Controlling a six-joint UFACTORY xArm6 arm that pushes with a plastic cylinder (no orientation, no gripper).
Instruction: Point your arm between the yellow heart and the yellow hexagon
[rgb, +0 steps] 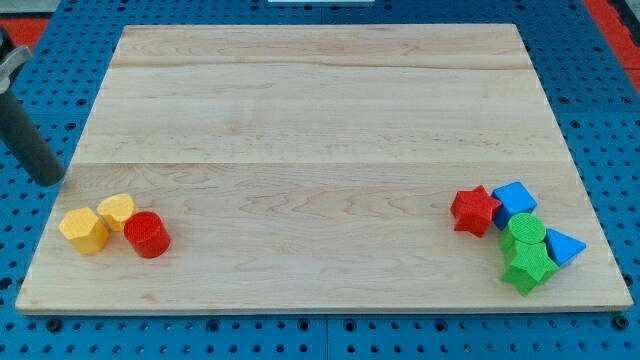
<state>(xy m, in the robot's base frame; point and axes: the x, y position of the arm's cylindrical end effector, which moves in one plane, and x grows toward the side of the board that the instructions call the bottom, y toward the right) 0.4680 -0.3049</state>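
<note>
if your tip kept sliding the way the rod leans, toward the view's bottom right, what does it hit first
Probably the yellow hexagon. My tip sits just off the board's left edge, up and to the left of that block, with the yellow heart beside it. Depth is unclear, so it might slip between them.

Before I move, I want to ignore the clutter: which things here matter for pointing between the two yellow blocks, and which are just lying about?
Belongs to the job:
yellow hexagon
yellow heart, touching the hexagon
my tip, up and to the left of both, at the board's left edge

Just lying about:
red cylinder, beside the heart
red star
two blue blocks
two green blocks
</note>
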